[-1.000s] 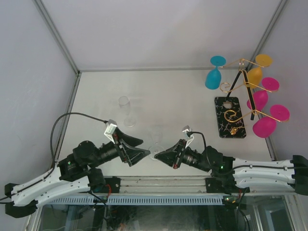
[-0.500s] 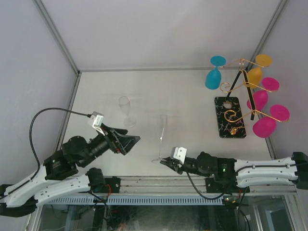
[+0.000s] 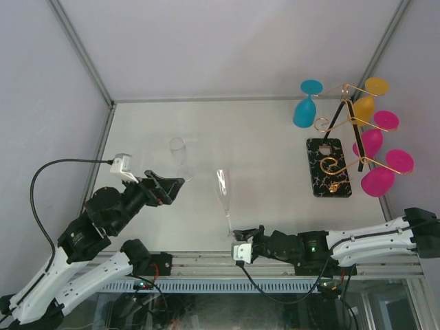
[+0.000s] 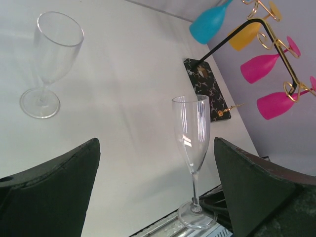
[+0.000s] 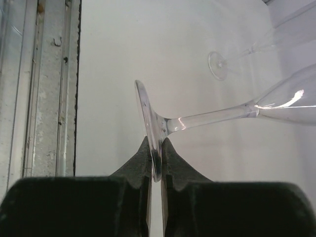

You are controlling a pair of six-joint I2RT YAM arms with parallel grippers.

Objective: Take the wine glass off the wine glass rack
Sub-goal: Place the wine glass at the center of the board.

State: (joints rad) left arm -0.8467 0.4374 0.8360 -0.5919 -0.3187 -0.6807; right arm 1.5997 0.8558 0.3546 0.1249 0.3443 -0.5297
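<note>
A clear flute glass (image 3: 222, 187) is held upright above the table's near edge. My right gripper (image 3: 240, 245) is shut on the rim of its foot (image 5: 148, 121), and the stem (image 5: 212, 116) runs away to the right in the right wrist view. My left gripper (image 3: 172, 187) is open and empty, to the left of this glass (image 4: 191, 132) and apart from it. The wine glass rack (image 3: 344, 103), gold wire on a black marbled base (image 3: 328, 167), stands at the far right. It holds a blue glass (image 3: 304, 110), a yellow glass (image 3: 364, 106) and two pink glasses (image 3: 377, 180).
A second clear flute (image 3: 179, 155) stands upright on the table behind my left gripper; it also shows in the left wrist view (image 4: 52, 49). A metal rail (image 3: 227, 265) runs along the near edge. White walls close in the table on three sides.
My left gripper has drawn back left and away from the clear flute. My right gripper has swung towards the near edge, holding the flute's foot, and the flute is now held upright.
</note>
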